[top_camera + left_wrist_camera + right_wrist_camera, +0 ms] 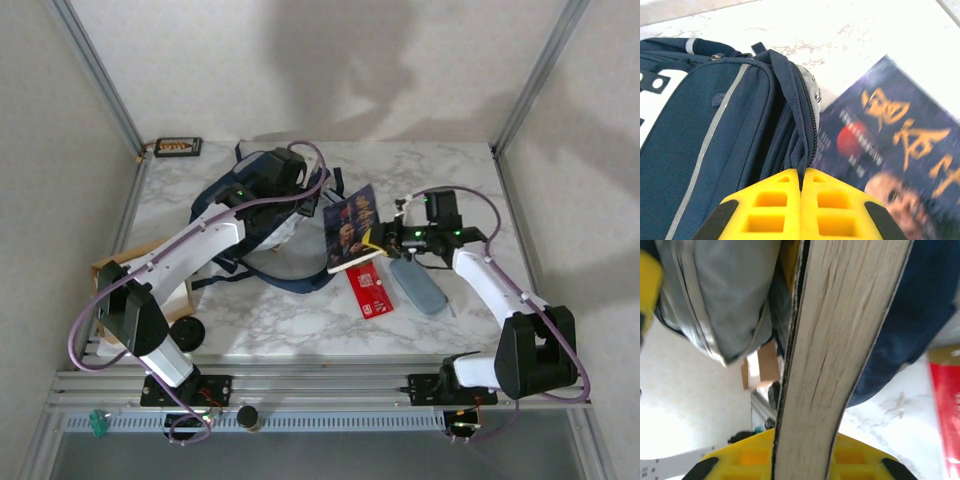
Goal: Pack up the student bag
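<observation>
The student bag [218, 200] lies on the marble counter [270, 320], left of centre in the top view and towards the back, with its dark straps trailing towards the lower edge of the frame.

In the left wrist view the left end effector [801, 172] sits at the bottom centre of the frame. Its yellow fingers are pressed together, and the zip-edged fabric of the bag's opening runs down into the seam between them, so it appears clamped on that edge. The bag's navy front, with its pale stripe, takes up the left half of that view.

The right end effector [378, 241] is near the centre of the top view, closed on the lower right corner of a book [350, 228]. The book has a dark cover and gold lettering, and it is tilted, with its left edge against the bag. In the right wrist view the book's page edge rises from between the yellow fingers. Its far end reaches in between pale grey lining on the left and navy fabric on the right.

A red packet [370, 291] lies flat just below the book, with a grey-blue case [418, 286] beside it to the right. A cardboard box [105, 272] sits at the counter's left edge.
</observation>
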`<state>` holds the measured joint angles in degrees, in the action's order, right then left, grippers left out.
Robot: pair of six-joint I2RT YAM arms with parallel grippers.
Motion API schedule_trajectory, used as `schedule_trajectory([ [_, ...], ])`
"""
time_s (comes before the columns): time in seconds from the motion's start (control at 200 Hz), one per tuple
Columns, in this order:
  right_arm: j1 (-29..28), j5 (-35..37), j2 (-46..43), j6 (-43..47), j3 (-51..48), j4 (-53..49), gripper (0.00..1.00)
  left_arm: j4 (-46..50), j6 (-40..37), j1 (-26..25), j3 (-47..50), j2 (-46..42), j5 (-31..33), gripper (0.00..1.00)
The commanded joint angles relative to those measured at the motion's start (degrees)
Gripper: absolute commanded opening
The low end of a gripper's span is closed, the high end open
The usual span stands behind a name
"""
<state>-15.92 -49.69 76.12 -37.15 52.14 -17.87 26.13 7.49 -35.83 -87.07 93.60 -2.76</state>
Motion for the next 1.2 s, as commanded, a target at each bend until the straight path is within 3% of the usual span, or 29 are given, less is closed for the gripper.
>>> schedule_trajectory([
  [0.0,-5.1,-4.3,0.6,-5.2,-0.7,14.3,0.0,-0.1,-0.9,0.3,-3.4,-2.4,0.3,0.0],
  [0.26,-11.7,-6.9,16.8,-13.4,2.4,37.6,0.0,0.3,0.7,0.7,-4.3,-4.3,2.7,0.0],
  [0.386,-14.0,-6.3,26.4,-13.3,9.5,41.4,0.0,0.3,1.2,1.3,-4.3,-5.3,3.3,0.0],
  [0.501,-14.2,-6.1,35.2,-12.4,16.5,41.0,0.02,0.8,1.5,1.5,-4.1,-5.9,3.9,0.0],
  [0.576,-13.9,-4.0,40.4,-7.5,23.1,33.0,0.05,0.4,1.6,1.8,-3.4,-6.5,3.9,0.0],
  [0.676,-13.5,-1.5,44.8,-2.7,29.4,23.6,0.26,-0.5,2.1,2.2,-2.3,-7.1,3.8,0.0],
  [0.796,-12.5,3.6,43.2,2.6,30.6,14.0,0.53,-0.9,2.5,2.5,-1.7,-7.3,3.9,0.0],
  [0.956,-11.2,11.7,34.8,5.0,23.7,7.8,0.73,-2.0,2.9,3.0,-0.6,-7.2,3.1,0.0],
  [1.192,-15.3,17.0,26.2,1.8,12.8,7.7,0.69,-2.7,3.3,3.2,0.0,-6.7,2.4,0.0],
])
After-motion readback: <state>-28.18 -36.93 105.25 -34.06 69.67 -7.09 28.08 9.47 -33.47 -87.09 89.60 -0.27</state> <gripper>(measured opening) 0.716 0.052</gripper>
